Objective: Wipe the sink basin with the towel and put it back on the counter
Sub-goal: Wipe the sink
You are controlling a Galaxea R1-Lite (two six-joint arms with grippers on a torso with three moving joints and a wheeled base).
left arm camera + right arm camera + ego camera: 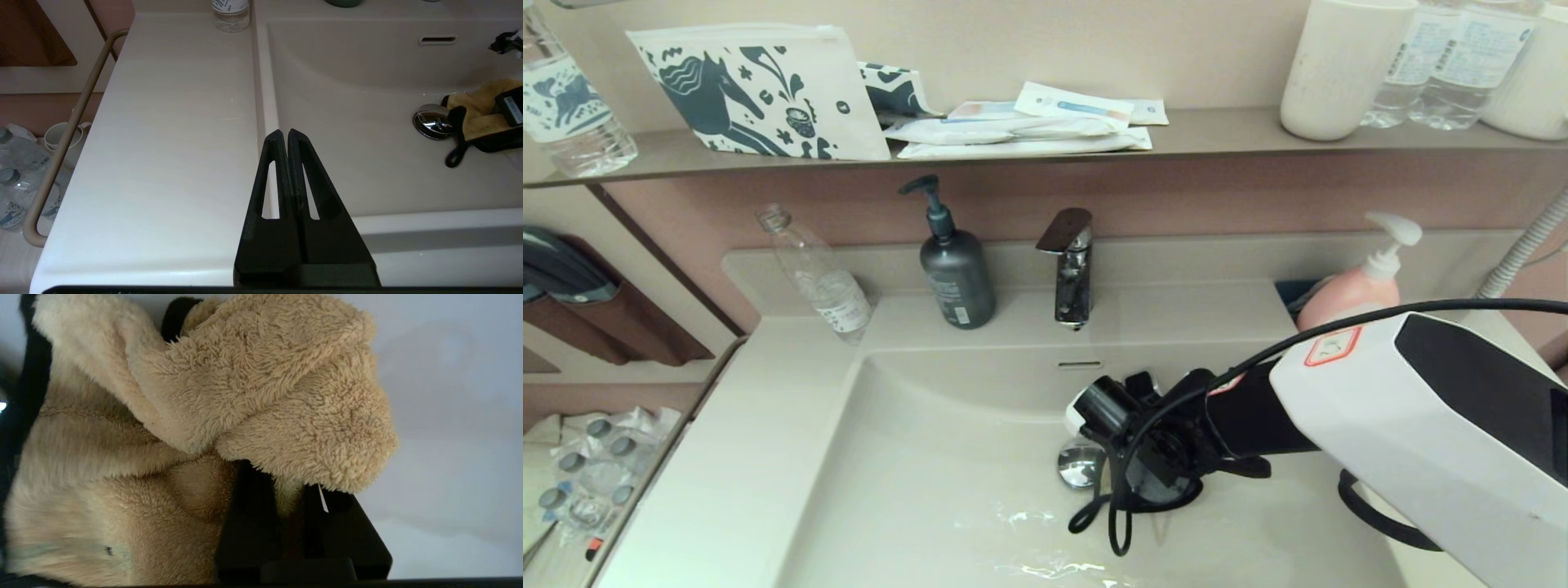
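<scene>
The cream-white sink basin (931,474) has a chrome drain plug (1080,464) and an overflow slot (1080,364). My right gripper (1156,478) reaches down into the basin just right of the plug. In the head view it hides the towel. In the left wrist view the mustard-yellow towel (478,118) with black trim lies bunched on the basin floor beside the plug (433,120). My right gripper (286,490) is shut on a fold of the fluffy towel (253,396). The left gripper (284,132) is shut and empty, over the basin's left rim beside the counter (163,143).
Along the back edge stand a clear bottle (821,278), a grey pump bottle (954,269), the faucet (1068,269) and a pink pump bottle (1352,286). The wall shelf (1217,135) above carries pouches, cups and bottles. A towel rail (69,130) runs along the counter's left side.
</scene>
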